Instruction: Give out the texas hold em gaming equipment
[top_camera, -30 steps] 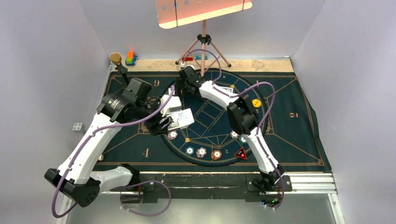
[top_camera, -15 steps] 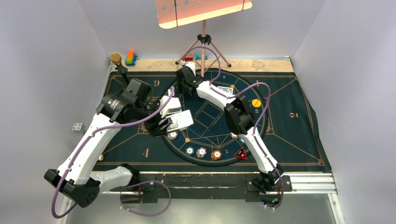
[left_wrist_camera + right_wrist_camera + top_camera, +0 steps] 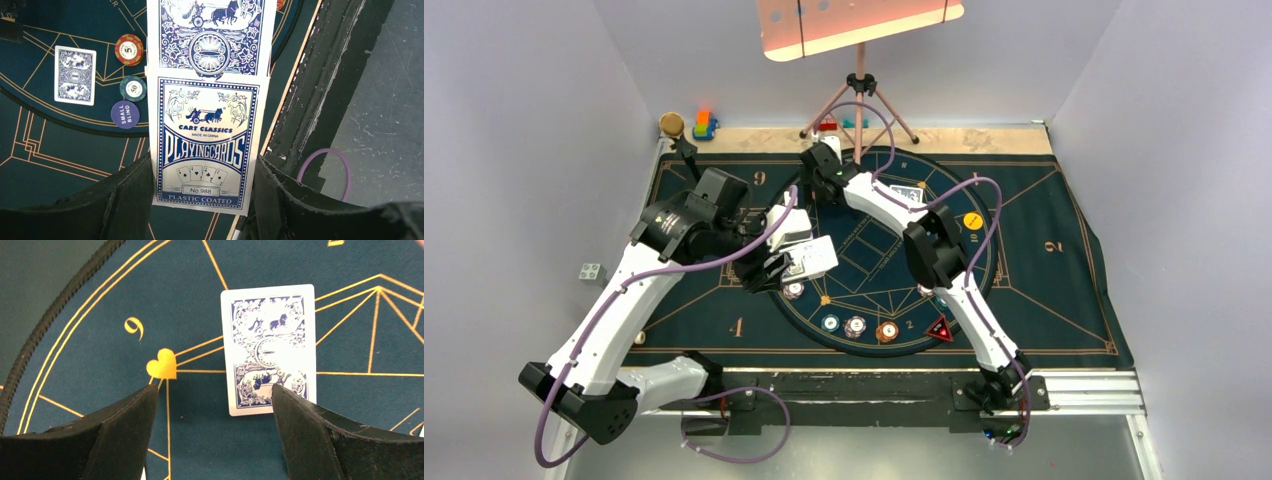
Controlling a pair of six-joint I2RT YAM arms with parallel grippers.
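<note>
Two arms; left end effector (image 3: 202, 172) clamps a box (image 3: 206, 145), chips (image 3: 129, 49) nearby; right end effector (image 3: 215, 397) spread wide over one card (image 3: 270, 347), bare mat (image 3: 75, 295) around it.

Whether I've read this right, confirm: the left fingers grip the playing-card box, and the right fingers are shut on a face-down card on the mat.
Not quite. The right fingers are open, not shut: the right wrist view shows them spread wide, the face-down card lying flat on the mat below. The left fingers do grip the playing-card box.
</note>
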